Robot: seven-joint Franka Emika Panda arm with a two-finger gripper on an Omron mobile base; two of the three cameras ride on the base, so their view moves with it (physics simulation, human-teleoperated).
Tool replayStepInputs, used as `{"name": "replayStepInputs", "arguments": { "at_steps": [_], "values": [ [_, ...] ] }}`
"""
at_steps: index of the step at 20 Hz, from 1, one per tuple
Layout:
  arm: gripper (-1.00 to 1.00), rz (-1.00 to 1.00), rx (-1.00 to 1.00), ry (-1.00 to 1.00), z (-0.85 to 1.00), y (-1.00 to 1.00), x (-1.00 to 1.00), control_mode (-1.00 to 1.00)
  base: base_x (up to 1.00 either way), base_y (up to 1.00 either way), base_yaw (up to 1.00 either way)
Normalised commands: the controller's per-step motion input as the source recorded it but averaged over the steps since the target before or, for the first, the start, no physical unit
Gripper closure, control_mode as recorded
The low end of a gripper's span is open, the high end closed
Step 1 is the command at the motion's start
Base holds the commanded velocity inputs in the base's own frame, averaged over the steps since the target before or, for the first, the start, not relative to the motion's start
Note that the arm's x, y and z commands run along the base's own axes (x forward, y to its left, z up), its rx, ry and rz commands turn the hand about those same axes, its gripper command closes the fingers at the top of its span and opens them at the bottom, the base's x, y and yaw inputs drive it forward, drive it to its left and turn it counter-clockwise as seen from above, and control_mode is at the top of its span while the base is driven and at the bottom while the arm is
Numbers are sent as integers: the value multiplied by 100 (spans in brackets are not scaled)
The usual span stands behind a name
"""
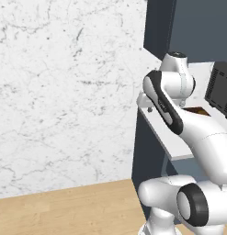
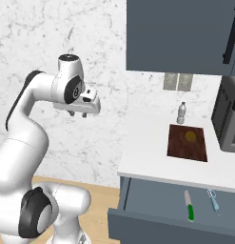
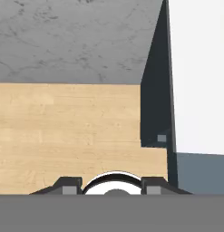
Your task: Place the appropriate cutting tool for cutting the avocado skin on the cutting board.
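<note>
Green-handled small knife with a thin pale blade lies in the open grey drawer, lower right. Higher up, a yellowish avocado lump sits on the dark red-brown wooden board on the white bench. My jaws are wide apart, holding nothing, upper left.

A small clear bottle stands on the white counter, near a dark microwave.

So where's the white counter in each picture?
Left base view: the counter is right of centre, partly behind the arm.
Right base view: centre right.
Hand view: the white area along the right edge.
Shared landmark: the marble wall, left of it.
</note>
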Motion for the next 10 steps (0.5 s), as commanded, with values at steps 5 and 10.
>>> {"name": "replayStepInputs", "arguments": {
  "at_steps": [5,10],
  "values": [
    [-100,-1,4,-2,-5,-26,-20,-100,0,0,0],
    [-100,-5,15,-1,-47,-100,-48,-100,0,0,0]
  ]
}}
